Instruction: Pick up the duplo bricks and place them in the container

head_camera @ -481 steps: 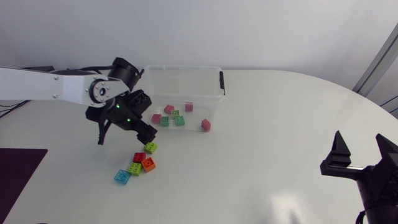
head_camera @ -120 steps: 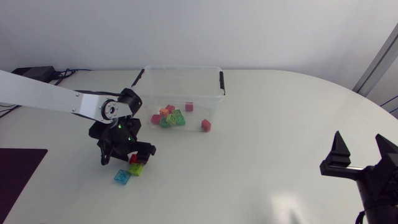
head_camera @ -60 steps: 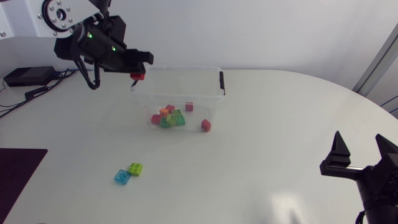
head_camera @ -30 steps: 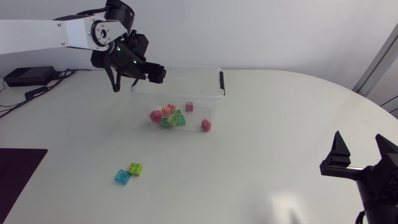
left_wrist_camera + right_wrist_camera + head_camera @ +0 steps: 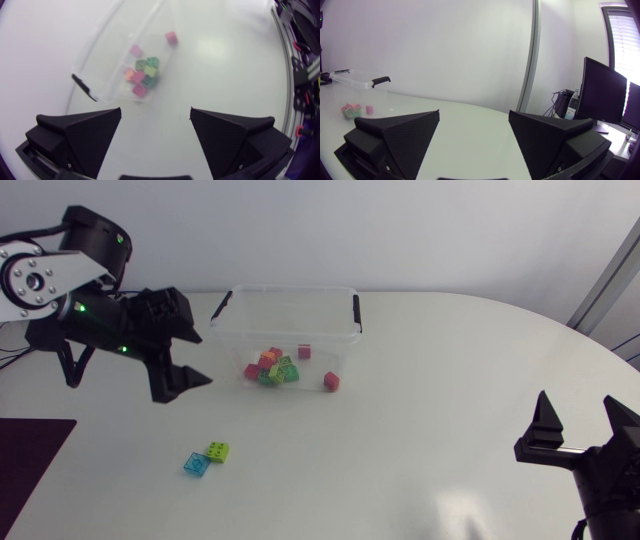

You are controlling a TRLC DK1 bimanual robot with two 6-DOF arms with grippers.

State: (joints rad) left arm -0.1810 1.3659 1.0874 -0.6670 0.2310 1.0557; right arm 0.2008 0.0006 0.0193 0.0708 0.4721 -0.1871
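Swings the left gripper (image 5: 198, 357) away from the container (image 5: 290, 291) rim to a spot left of it, fingers spread wide, holding nothing. Shows a heap of duplo bricks (image 5: 272, 367) inside; finds a green brick (image 5: 217, 451) and a blue brick (image 5: 195, 464) side by side on the table (image 5: 420, 430), nearer, left. Holds the right gripper (image 5: 578, 405) parted, near right.

White arm link (image 5: 30, 280), black joints (image 5: 97, 242), green lights (image 5: 76, 307), black wedge fingers (image 5: 85, 134)

The clear container (image 5: 290, 290) has black handles (image 5: 356, 312); a lime brick (image 5: 217, 451), a blue brick (image 5: 195, 464).
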